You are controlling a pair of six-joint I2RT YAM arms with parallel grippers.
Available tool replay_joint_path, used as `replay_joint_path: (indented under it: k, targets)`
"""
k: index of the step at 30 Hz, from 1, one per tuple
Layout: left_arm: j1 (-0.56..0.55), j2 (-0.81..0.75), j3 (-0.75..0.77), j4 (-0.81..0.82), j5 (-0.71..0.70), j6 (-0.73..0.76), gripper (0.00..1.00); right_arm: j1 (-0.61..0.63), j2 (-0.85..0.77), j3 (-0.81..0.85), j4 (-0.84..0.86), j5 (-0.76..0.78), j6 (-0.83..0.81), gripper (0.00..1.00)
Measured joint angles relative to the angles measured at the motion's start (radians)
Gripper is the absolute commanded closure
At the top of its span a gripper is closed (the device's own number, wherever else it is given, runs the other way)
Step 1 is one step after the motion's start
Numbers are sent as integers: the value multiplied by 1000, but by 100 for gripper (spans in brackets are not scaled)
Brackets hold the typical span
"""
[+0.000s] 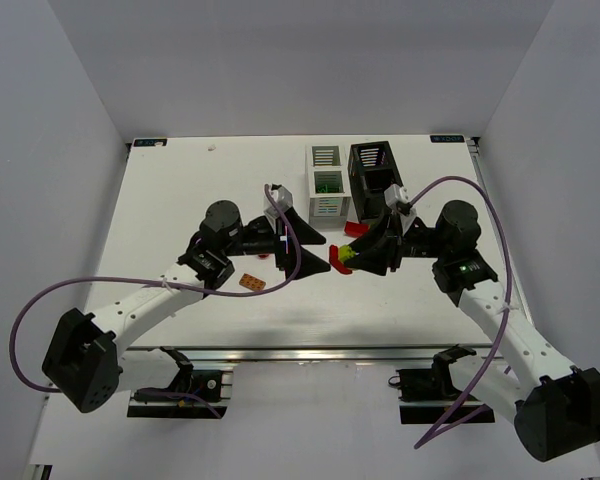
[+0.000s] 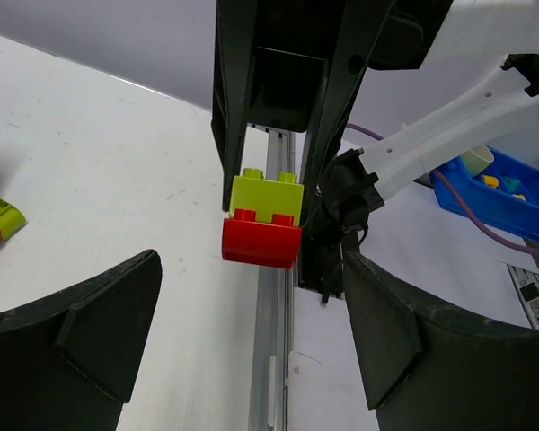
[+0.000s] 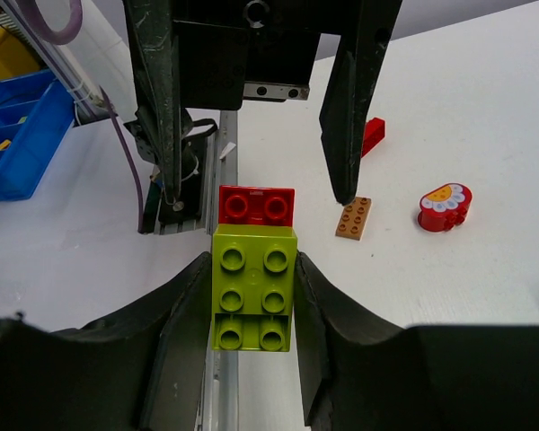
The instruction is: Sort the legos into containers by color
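My right gripper (image 1: pixel 358 258) is shut on a lime green brick (image 3: pixel 254 287) with a red brick (image 3: pixel 256 205) stuck on its far end, held above the table. My left gripper (image 1: pixel 318 254) faces it, open and empty. Its fingers (image 3: pixel 346 108) stand on either side of the red brick, just short of it. In the left wrist view the joined bricks (image 2: pixel 261 242) hang between the right gripper's fingers (image 2: pixel 232 135). The white container (image 1: pixel 327 185) and the black container (image 1: pixel 375 172) stand side by side behind the grippers.
An orange brick (image 1: pixel 251 283) lies near the left arm. A red round flowered piece (image 3: pixel 444 207) and a red brick (image 3: pixel 373 135) lie beyond it. A red brick (image 1: pixel 355 229) lies in front of the boxes. A lime brick (image 2: pixel 2 213) shows in the left wrist view.
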Motion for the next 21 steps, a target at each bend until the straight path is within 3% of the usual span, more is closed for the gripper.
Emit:
replay_joint_path:
  k: [9, 12, 16, 19, 21]
  targets:
    - [-33, 24, 0, 1, 23, -6, 17, 18, 29, 0, 2, 31, 0, 100]
    - [-37, 41, 0, 0, 30, -11, 32, 18, 29, 0, 2, 37, 0, 100]
    - [-35, 67, 2, -5, 35, -13, 63, 23, 29, 0, 2, 26, 8, 100]
    - [-34, 76, 7, -5, 39, -10, 77, 22, 31, 0, -4, 29, 11, 100]
    - [-34, 77, 9, -7, 41, -10, 81, 21, 31, 0, -4, 29, 9, 100]
